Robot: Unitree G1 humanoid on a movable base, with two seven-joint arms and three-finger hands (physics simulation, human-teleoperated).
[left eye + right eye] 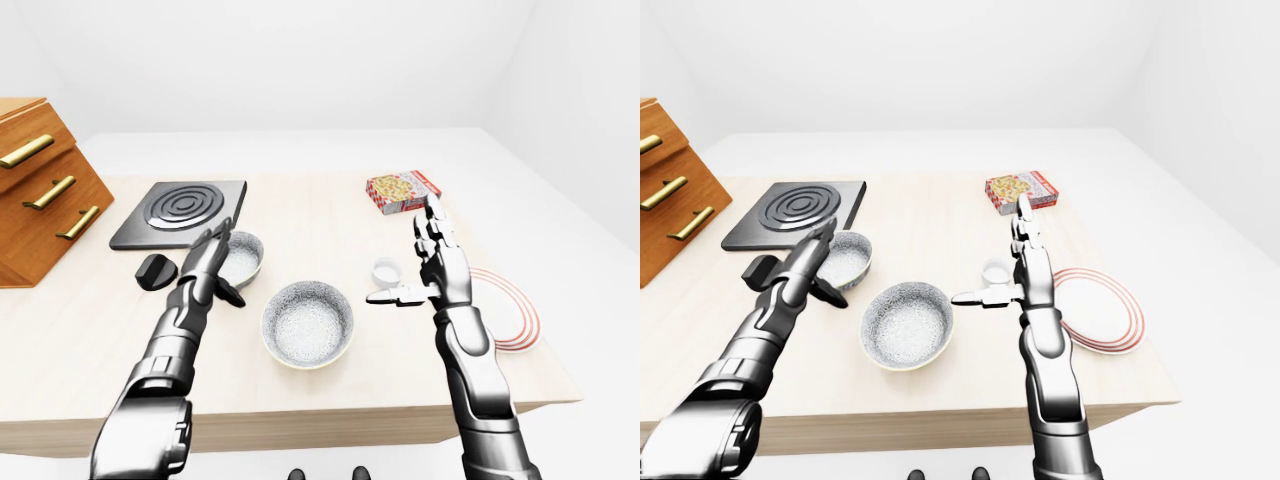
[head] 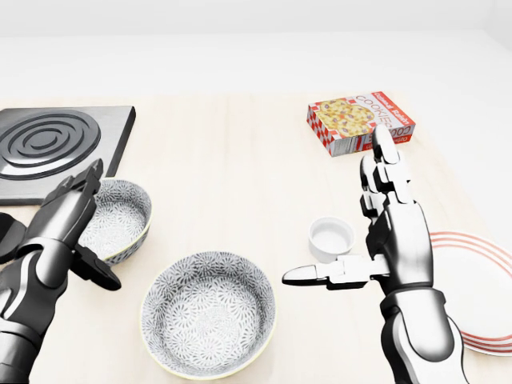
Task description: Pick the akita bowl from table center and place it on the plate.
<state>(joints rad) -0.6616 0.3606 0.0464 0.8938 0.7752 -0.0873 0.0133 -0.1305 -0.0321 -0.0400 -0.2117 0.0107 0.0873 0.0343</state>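
I'm seeing two bowls (image 2: 208, 320) (image 2: 118, 218), one plate (image 2: 488, 296), target bowl sitting table-center, left hand (image 2: 68, 220) hovering splayed over the smaller bowl, right hand (image 2: 384, 240) hanging open above the cup (image 2: 331, 238)

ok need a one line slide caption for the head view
Both open hands, left hand and right hand, hover over the table either side of the patterned akita bowl, plate at right.
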